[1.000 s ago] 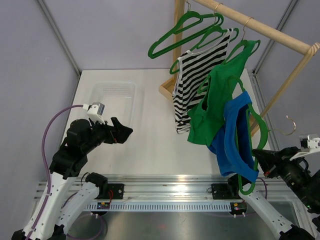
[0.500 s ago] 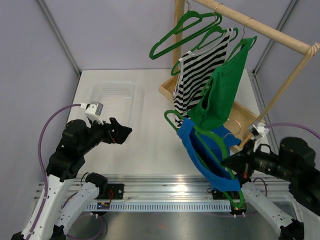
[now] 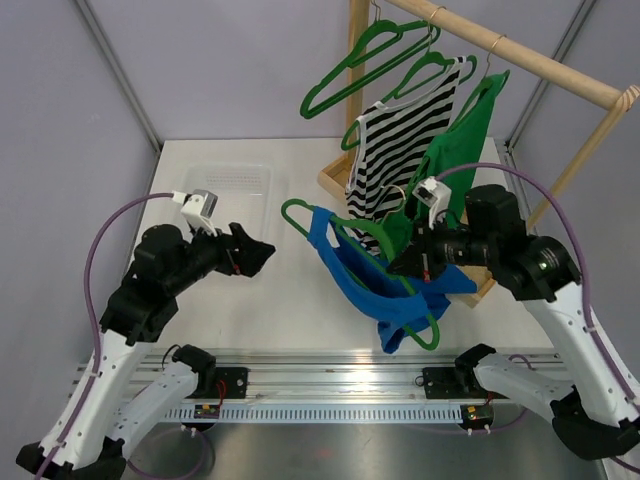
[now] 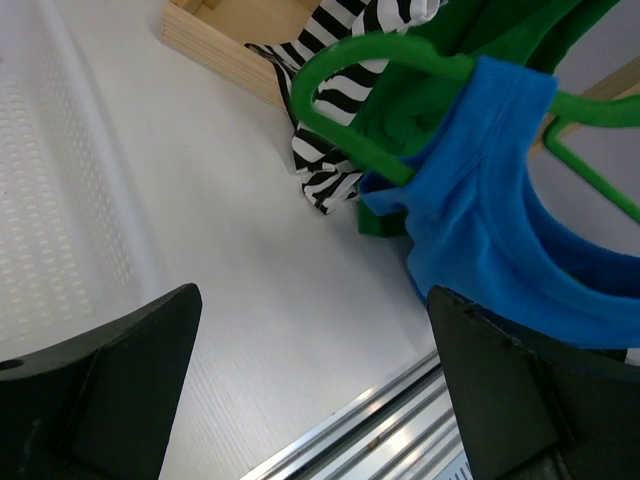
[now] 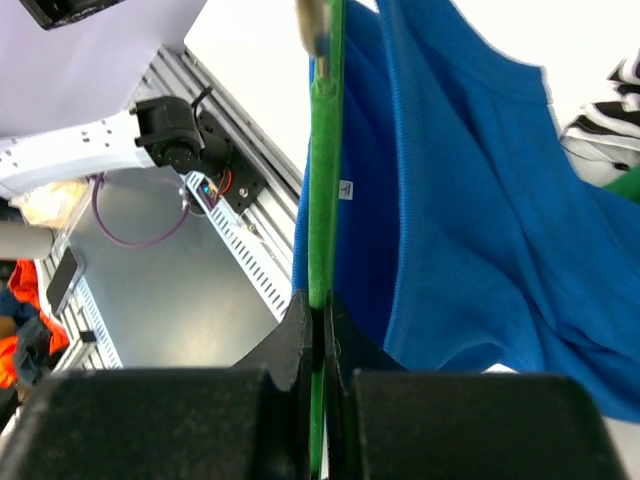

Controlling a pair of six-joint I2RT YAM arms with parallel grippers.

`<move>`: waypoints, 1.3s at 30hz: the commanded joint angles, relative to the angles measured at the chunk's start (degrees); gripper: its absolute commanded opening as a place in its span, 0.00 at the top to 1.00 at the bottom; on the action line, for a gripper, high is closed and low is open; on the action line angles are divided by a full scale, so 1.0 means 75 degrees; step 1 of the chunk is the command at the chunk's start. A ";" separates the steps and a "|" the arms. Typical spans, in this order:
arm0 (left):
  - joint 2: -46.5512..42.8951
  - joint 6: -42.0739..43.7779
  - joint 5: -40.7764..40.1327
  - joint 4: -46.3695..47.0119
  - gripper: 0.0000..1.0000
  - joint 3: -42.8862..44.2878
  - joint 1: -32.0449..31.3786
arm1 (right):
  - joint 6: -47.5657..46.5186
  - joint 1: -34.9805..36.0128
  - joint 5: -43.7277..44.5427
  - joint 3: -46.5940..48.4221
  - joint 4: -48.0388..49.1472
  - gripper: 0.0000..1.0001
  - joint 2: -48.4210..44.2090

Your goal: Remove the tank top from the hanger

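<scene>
A blue tank top (image 3: 365, 275) hangs on a green hanger (image 3: 300, 207), held off the rail and tilted over the middle of the table. My right gripper (image 3: 415, 262) is shut on the hanger's bar; in the right wrist view the jaws (image 5: 318, 305) pinch the green bar (image 5: 325, 150) with the blue top (image 5: 470, 200) draped beside it. My left gripper (image 3: 255, 255) is open and empty, left of the hanger's end and apart from it. In the left wrist view the gripper (image 4: 312, 300) faces the hanger's loop (image 4: 380, 60) and the blue top (image 4: 490, 230).
A wooden rack (image 3: 520, 55) at the back right holds an empty green hanger (image 3: 370, 60), a striped tank top (image 3: 385, 150) and a green tank top (image 3: 450, 160). A clear plastic bin (image 3: 225, 200) lies on the table at the back left.
My right arm has swung from the right edge up and left, carrying the hanger and blue top toward the table's middle. My left gripper has shifted slightly right.
</scene>
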 commanded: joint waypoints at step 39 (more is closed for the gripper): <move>0.2409 0.0240 -0.4578 0.1653 0.75 0.0482 -0.3252 | 0.0071 0.2221 0.1564 0.0736 0.1423 1.00 0.1776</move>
